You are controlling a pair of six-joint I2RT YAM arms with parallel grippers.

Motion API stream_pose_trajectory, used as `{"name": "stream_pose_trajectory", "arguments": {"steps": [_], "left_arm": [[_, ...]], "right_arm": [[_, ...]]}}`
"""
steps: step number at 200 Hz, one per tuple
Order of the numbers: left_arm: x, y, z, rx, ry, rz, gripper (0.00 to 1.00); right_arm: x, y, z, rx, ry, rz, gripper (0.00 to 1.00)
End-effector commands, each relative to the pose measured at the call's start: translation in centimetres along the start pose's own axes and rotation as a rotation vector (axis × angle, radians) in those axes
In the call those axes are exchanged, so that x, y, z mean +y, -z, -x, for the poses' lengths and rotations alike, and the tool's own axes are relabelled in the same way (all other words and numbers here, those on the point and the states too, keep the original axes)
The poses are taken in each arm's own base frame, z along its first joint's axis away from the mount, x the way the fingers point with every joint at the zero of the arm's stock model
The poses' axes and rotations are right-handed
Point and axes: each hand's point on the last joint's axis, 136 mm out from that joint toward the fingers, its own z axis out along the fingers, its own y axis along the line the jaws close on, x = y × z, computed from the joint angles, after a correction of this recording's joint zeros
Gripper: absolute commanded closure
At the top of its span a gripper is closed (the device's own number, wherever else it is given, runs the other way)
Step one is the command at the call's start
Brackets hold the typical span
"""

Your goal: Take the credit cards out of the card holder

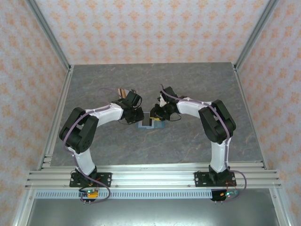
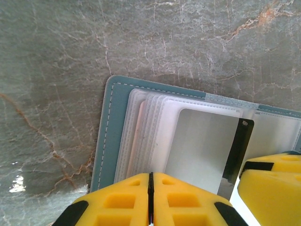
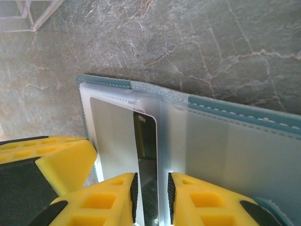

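Overhead view, wrist close-ups (sharing card holder (image 2: 109, 136))

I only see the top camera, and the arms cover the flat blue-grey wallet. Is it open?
Observer: Yes, the teal bifold card holder lies open, its clear plastic sleeves showing.
Operator: Is anybody holding a card?
Observer: A grey card's glossy black stripe shows between the fingers of the right gripper; whether it's pinched, I can't tell.
Operator: What about the other arm?
Observer: The left gripper is shut, above the sleeves.
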Motion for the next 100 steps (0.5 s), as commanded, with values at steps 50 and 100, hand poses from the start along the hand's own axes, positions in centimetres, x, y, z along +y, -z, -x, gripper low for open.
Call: {"name": "stream_pose_trajectory", "arguments": {"steps": [50, 100], "left_arm": [[1.7, -1.1, -0.9, 0.035, 0.022, 0.072, 0.91], [1.5, -1.1, -0.9, 0.037, 0.022, 0.065, 0.91]], "right_arm": [[0.5, -1.0, -0.1, 0.043, 0.015, 0.019, 0.82], [1.1, -1.2, 0.0, 0.049, 0.017, 0.053, 0.84]]}}
